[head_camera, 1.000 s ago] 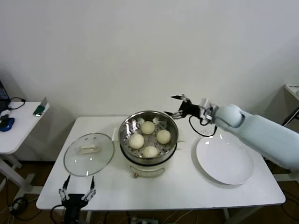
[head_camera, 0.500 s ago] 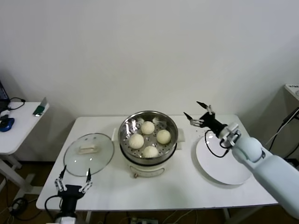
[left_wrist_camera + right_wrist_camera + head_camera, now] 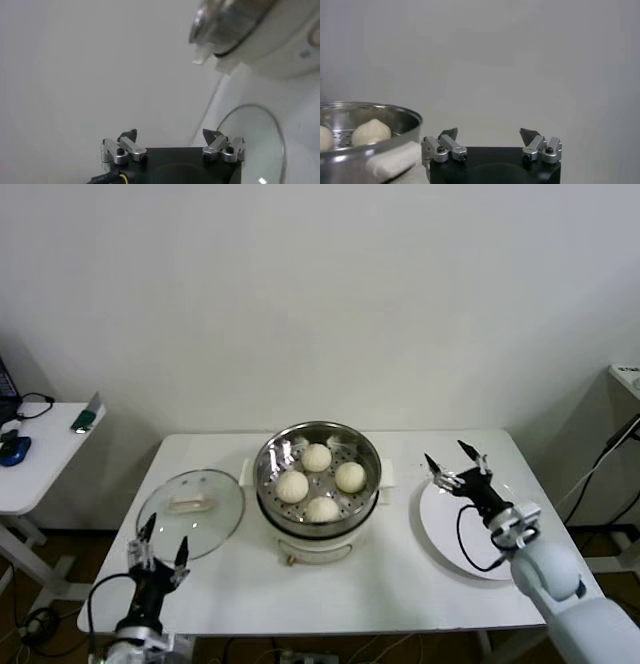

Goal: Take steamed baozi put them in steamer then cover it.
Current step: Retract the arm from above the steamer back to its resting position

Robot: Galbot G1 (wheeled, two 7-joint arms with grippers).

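The steamer [image 3: 318, 519], a shiny steel pot on a white base, stands mid-table with several pale baozi [image 3: 292, 485] on its perforated tray. Its glass lid [image 3: 190, 512] lies flat on the table to its left. My right gripper [image 3: 457, 464] hangs open and empty over the far edge of the white plate [image 3: 445, 519], clear of the pot. My left gripper [image 3: 160, 546] stands open and empty at the lid's near edge. The right wrist view has the steamer [image 3: 365, 135] with a baozi [image 3: 370, 131] beside my open right gripper [image 3: 489, 134]. The left wrist view shows my open left gripper [image 3: 170, 136], the lid [image 3: 255, 135] and the steamer [image 3: 250, 30].
The white table [image 3: 400, 584] has bare room in front of the pot and plate. A small side table [image 3: 40, 454] with loose items stands to the left. A white wall closes off the back.
My right arm has drawn back from the steamer's far right rim, moving right and down to the plate. My left gripper has risen from the table's front edge up to the lid.
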